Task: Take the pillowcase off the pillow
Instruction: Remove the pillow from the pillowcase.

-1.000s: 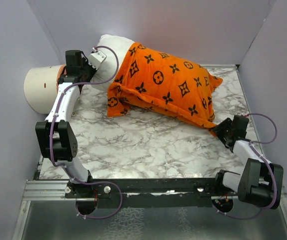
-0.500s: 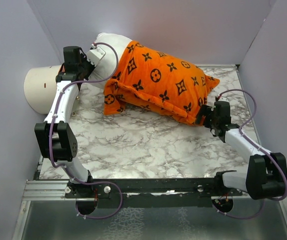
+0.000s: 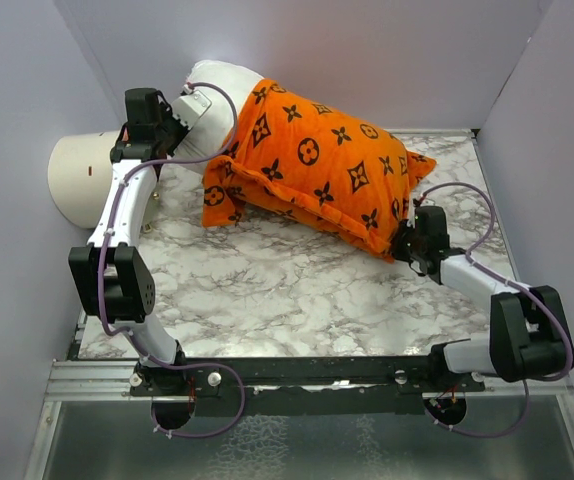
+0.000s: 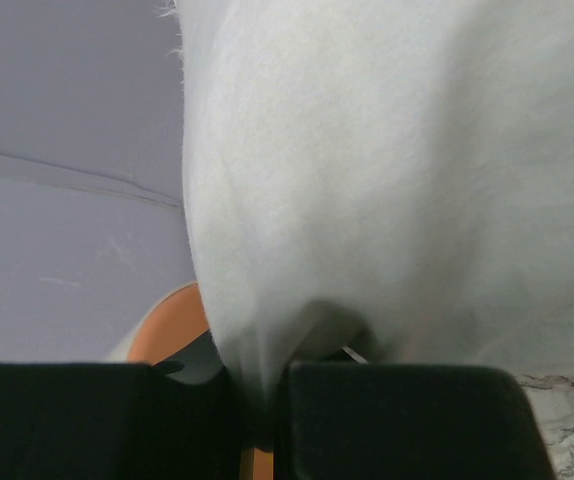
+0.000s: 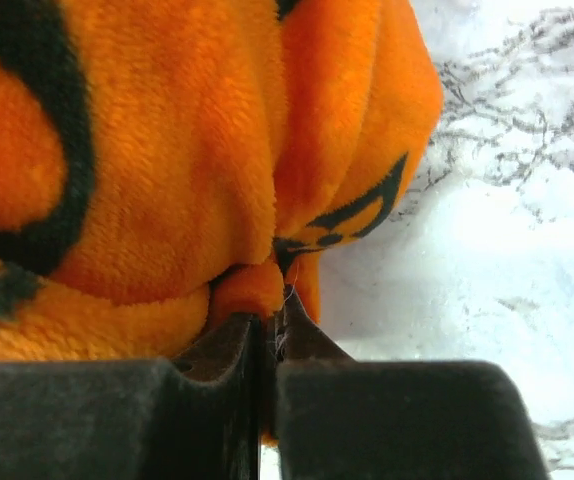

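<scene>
- Marbled worktop [image 3: 297, 290], bearing everything else.
- Orange pillowcase [image 3: 317, 165] with black flower and circle motifs, slantwise across the far half of the worktop, covering most of the pillow, open end to the far left, near-right corner low beside the right arm.
- White pillow [image 3: 217, 85], bare only at its far-left end, poking out of the pillowcase.
- Left arm [image 3: 127, 200], stretched far up the left side, elbow low near the front edge, wrist raised at the pillow's bare end.
- Right arm [image 3: 477, 280], folded at the near right, forearm reaching inward and low to the pillowcase's near-right corner.
- Cream cylinder [image 3: 77, 175], on its side at the far left, just beside the left arm.
- Left jaws, closed tight on a pinch of white pillow cloth.
- Right jaws, almost together, clamped on a small fold of orange plush at that corner, just above the worktop.
</scene>
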Robot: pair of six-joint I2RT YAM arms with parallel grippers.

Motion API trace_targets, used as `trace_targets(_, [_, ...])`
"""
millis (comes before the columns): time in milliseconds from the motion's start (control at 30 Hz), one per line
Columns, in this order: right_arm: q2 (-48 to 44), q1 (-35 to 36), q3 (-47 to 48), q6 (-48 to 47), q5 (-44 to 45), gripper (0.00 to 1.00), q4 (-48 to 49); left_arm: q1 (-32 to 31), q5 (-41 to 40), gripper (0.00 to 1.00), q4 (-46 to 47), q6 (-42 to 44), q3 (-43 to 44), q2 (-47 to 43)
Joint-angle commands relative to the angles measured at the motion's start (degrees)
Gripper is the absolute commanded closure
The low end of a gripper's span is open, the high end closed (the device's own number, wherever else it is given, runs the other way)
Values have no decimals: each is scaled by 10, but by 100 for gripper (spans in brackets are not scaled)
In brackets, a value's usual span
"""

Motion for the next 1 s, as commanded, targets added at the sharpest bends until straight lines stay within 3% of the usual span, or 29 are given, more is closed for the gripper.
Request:
trace_targets(0, [-49, -4, -31, 96, 40, 99, -2, 5, -42, 100, 106, 38, 63, -7])
trace_targets(100, [-71, -60, -29, 171, 91, 99, -85, 11, -79, 100, 116, 44, 96, 23])
trace_targets(333, [-168, -250, -50, 227, 66, 99, -155, 73, -115, 100, 79, 5, 267, 105])
trace_targets(500, [-165, -280, -4, 291, 100, 99, -221, 99, -115, 100, 59, 14, 345, 136])
trace_targets(667, [-146, -311, 6, 316, 70, 99, -220, 119, -139, 100, 67, 48, 416, 174])
trace_targets(833, [-145, -324, 1, 326, 76, 99, -225, 155, -166, 100, 50, 84, 563, 267])
trace_targets(967, [-143, -339, 0, 341, 66, 99, -221, 187, -174, 100, 72, 95, 590, 294])
